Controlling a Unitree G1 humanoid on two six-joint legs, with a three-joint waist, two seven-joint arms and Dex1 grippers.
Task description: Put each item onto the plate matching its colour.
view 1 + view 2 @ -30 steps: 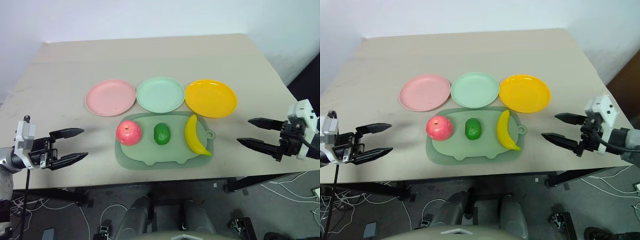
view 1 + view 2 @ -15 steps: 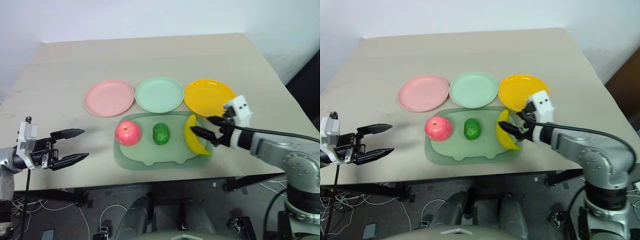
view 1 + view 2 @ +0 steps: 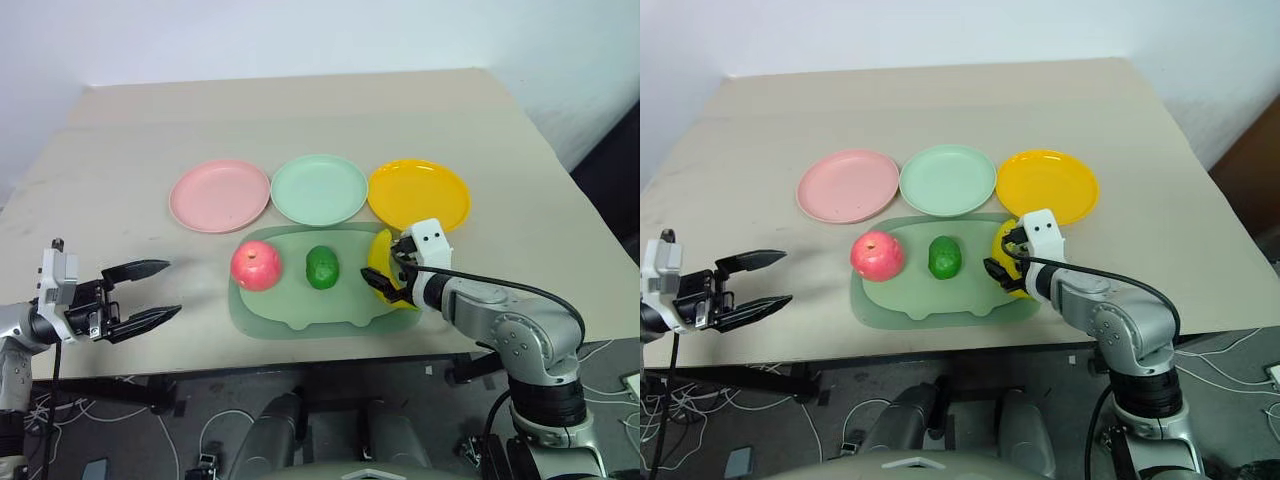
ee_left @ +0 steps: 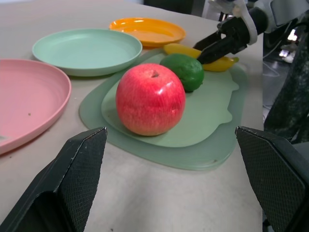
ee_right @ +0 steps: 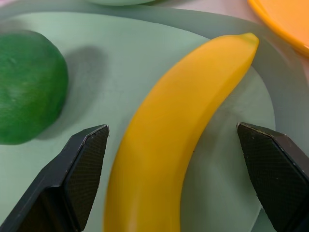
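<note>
A pink-red apple (image 3: pixel 256 266), a dark green lime (image 3: pixel 322 267) and a yellow banana (image 3: pixel 377 262) lie in a row on the green mat. Behind them stand the pink plate (image 3: pixel 220 195), the mint green plate (image 3: pixel 320 189) and the yellow-orange plate (image 3: pixel 419 195), all bare. My right gripper (image 3: pixel 385 280) is low over the banana and open. In the right wrist view its fingers (image 5: pixel 72 179) stand on either side of the banana (image 5: pixel 178 130), apart from it. My left gripper (image 3: pixel 172 288) hovers open at the table's near left, holding nothing.
The pig-shaped green mat (image 3: pixel 300 312) lies close to the table's front edge (image 3: pixel 200 362). Bare tabletop stretches behind the plates and out to both sides. In the left wrist view the apple (image 4: pixel 150 99) is nearest, with the lime (image 4: pixel 186 71) behind it.
My right arm has swung in from the table's right edge and come down over the banana, its jaws still open. The left gripper has stayed put.
</note>
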